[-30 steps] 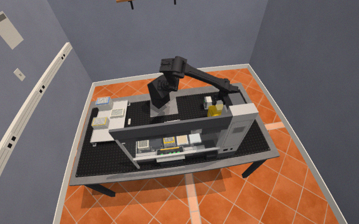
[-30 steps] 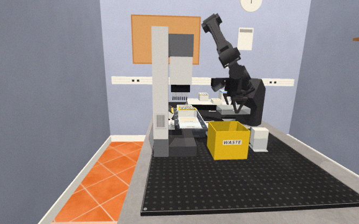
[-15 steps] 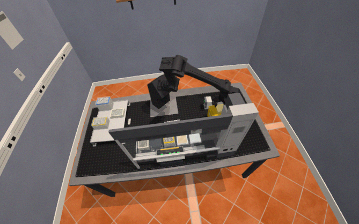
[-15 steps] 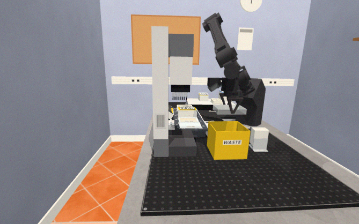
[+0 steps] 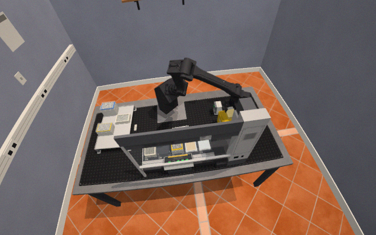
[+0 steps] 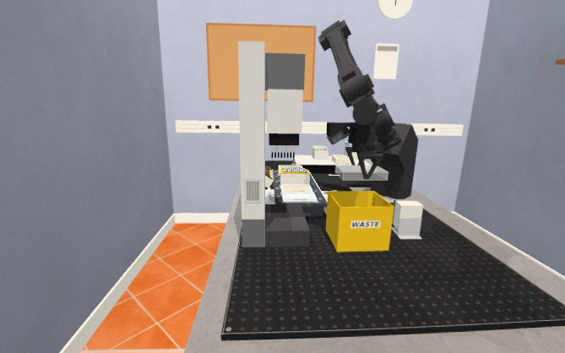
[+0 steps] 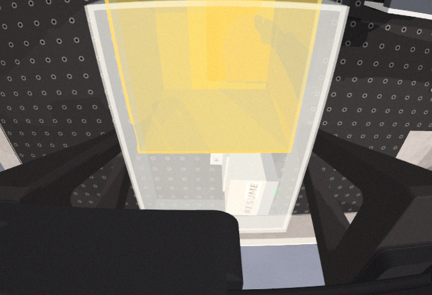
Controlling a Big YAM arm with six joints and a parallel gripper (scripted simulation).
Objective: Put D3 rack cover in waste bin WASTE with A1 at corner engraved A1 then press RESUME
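Gripper (image 7: 218, 194) fingers are clamped on the long edges of a clear cover (image 7: 216, 86), which they hold flat and level above the yellow bin WASTE (image 6: 359, 221). From the wrist view, the bin's open mouth shows through the transparent panel, filling most of its far half, while the near end of the cover reaches past the bin's near rim. Through that near end the RESUME box (image 7: 249, 194) shows, its label readable and a small green mark on its right side. One dark finger (image 7: 348, 194) presses the cover's right edge; the other lies along the left edge.

From the exterior view, the arm (image 6: 354, 83) bends down from a high elbow, and the cover appears as a thin pale slab above and behind the bin, apart from its rim. The white RESUME box (image 6: 407, 217) stands just right of the bin on the black perforated mat (image 6: 385, 289).

On the top view, the bin (image 5: 223, 116) sits at the far right of the table, behind the liquid handler's gantry (image 5: 177, 132). Inside the handler a row of labware lies on the deck, among it a yellow-framed rack (image 5: 176, 147) whose tip grid looks uncovered. A white shelf unit (image 5: 107, 143) at the left of the table carries three more racks or plates.
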